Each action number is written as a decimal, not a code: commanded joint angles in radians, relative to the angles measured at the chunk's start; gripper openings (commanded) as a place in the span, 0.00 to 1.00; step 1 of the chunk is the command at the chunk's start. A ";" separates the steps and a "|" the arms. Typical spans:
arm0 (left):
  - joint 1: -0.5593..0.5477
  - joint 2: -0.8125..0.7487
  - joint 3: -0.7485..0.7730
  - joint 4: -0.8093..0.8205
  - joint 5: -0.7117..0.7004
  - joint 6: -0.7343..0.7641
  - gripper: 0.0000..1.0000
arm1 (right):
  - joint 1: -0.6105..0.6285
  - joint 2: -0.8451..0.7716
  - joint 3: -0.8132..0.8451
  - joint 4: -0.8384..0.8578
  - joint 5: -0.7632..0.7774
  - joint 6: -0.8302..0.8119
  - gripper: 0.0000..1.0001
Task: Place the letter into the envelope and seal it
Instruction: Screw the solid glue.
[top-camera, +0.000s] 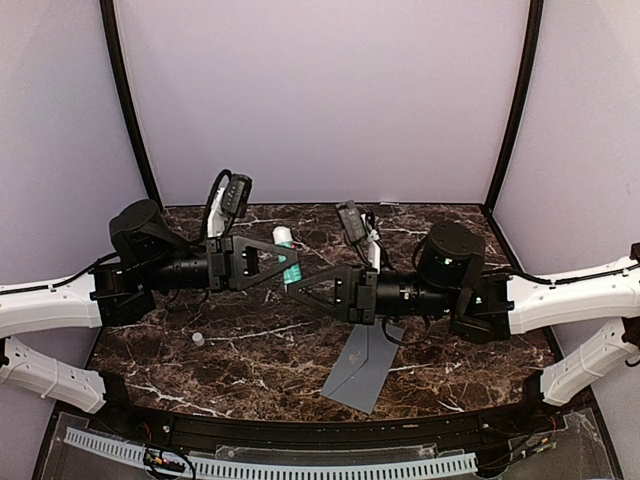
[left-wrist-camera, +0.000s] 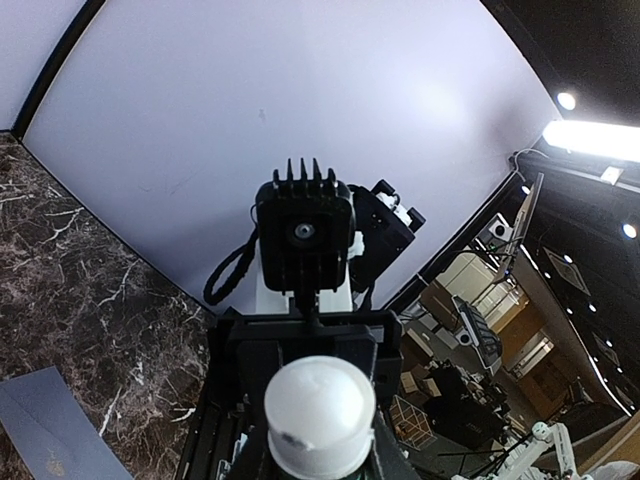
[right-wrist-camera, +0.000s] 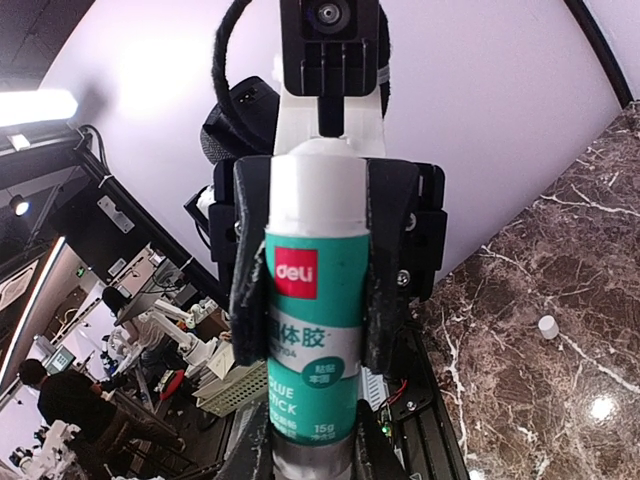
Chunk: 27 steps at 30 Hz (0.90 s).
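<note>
Envelope on table, likely sealing prep. Left end effector pinches glue stick; right end effector at its base, also gripping. Next, probably: twist up glue, needs firm counter-grip.

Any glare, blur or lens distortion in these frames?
Top external: even light, sharp. Left wrist: fisheye bend, ceiling lights blown out, glue stick close and soft. Right wrist: lamp flare at left, hotspot on the table, label legible.

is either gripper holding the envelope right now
No, the envelope lies flat on the marble table, with nothing gripping it.
</note>
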 joint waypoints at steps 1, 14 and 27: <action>0.001 -0.010 0.018 -0.009 0.001 0.032 0.00 | 0.007 -0.010 0.018 0.011 0.033 -0.023 0.07; 0.000 0.001 0.024 -0.289 -0.246 0.090 0.00 | 0.014 0.014 0.216 -0.572 0.453 -0.206 0.02; 0.000 0.046 -0.004 -0.345 -0.435 -0.044 0.00 | 0.097 0.333 0.596 -0.966 0.845 -0.253 0.02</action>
